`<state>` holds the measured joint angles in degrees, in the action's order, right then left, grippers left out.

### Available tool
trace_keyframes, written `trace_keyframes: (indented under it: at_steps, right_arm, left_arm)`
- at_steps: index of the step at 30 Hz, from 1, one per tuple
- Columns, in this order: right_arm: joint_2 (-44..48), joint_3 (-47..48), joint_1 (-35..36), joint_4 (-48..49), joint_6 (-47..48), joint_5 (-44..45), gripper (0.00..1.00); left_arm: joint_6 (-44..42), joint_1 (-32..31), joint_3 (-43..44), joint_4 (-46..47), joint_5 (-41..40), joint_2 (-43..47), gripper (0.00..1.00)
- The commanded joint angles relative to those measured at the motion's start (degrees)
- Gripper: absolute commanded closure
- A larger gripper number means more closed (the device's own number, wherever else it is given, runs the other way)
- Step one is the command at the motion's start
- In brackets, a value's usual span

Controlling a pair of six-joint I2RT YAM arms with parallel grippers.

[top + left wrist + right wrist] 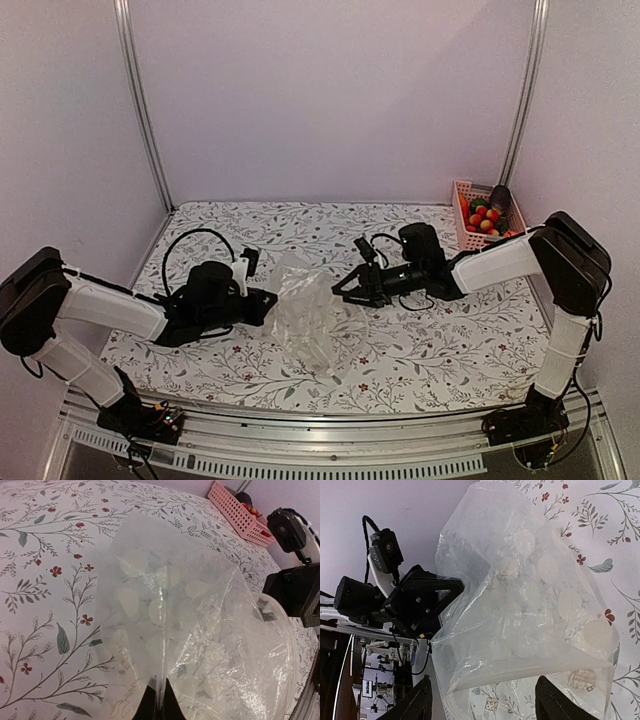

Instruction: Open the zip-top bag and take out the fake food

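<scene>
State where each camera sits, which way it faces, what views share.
Top external: above and behind, looking down on the table; shows left arm, right arm, bag between left gripper and right gripper, basket far right.
Left wrist: on the left arm, facing across the bag to the right arm; own shut fingers pinch the bag.
Right wrist: on the right arm, facing the bag and left arm; own open fingers at the bottom.
Wrist views share the bag, from opposite sides.

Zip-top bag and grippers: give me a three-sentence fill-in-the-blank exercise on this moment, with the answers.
The left gripper is ___ on the zip-top bag.
The jaws of the right gripper stand ___.
The fake food lies in the ___ basket.
Missing words: shut, open, pink.
</scene>
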<state>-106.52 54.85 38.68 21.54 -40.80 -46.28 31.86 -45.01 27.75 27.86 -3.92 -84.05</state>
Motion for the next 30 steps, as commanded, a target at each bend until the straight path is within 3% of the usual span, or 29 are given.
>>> trace_keyframes:
  at_steps: [1, 8, 11, 19, 21, 25, 27, 30]
  right_arm:
    - [-2.3, 1.1, 0.3, 4.7, -4.1, -0.1, 0.31]
    - [-4.2, 0.9, 0.3, 6.8, -6.5, 1.0, 0.31]
    - [-4.1, 0.7, 0.2, 7.9, -7.0, 1.8, 0.36]
    - [2.8, -5.1, -0.8, 14.2, -4.7, 5.7, 0.88]
    - [5.7, -6.7, -0.8, 15.5, -1.8, 6.1, 1.00]
    - [11.4, -10.3, -0.7, 18.1, 4.9, 6.6, 1.00]
    - [14.1, -11.6, -0.6, 18.1, 10.1, 6.4, 1.00]
    - [17.6, -13.4, -0.1, 17.9, 16.0, 5.6, 1.00]
  left_arm:
    - [-4.0, -2.5, 1.2, -1.1, -4.3, 1.7, 1.00]
    - [-8.7, -6.3, -2.5, 4.2, -8.8, 5.5, 1.00]
    - [-12.9, -9.0, -4.6, 7.5, -11.4, 7.1, 1.00]
    - [-15.7, -10.9, -9.4, 11.2, -15.7, 11.3, 0.99]
    - [-15.1, -10.9, -11.1, 11.8, -16.4, 12.9, 0.90]
    - [-14.5, -10.8, -13.4, 11.8, -16.9, 17.0, 0.68]
    - [-14.0, -10.7, -14.0, 11.0, -16.4, 19.8, 0.42]
    - [-12.8, -10.5, -14.2, 8.5, -15.2, 24.4, 0.21]
